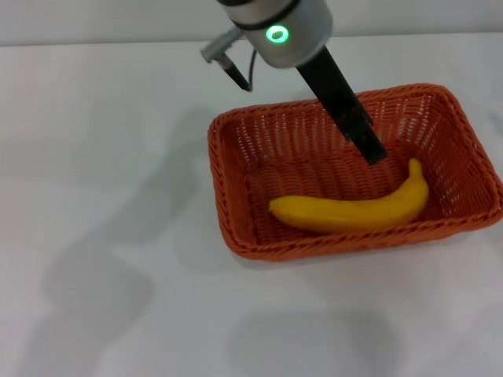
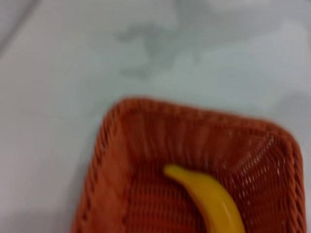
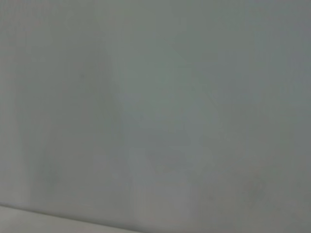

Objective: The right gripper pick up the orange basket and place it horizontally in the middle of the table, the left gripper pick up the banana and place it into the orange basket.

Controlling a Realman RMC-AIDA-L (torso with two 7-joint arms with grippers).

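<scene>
Head view: the banana (image 1: 354, 210) lies flat inside the orange basket (image 1: 236, 177), which sits lengthwise on the tabletop (image 1: 102, 236). Both placements look done; you only need to pull the arm clear. The left pincer (image 1: 374, 154) hangs over the basket, just above the banana, holding nothing; its fingers are spread wide.

Left wrist view: adds a close look at the banana's end on the basket floor.

Right wrist view: blank surface only, right pincer not visible anywhere.

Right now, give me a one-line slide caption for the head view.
Banana lies inside the orange basket on the white table; the left tool hangs above it.
</scene>
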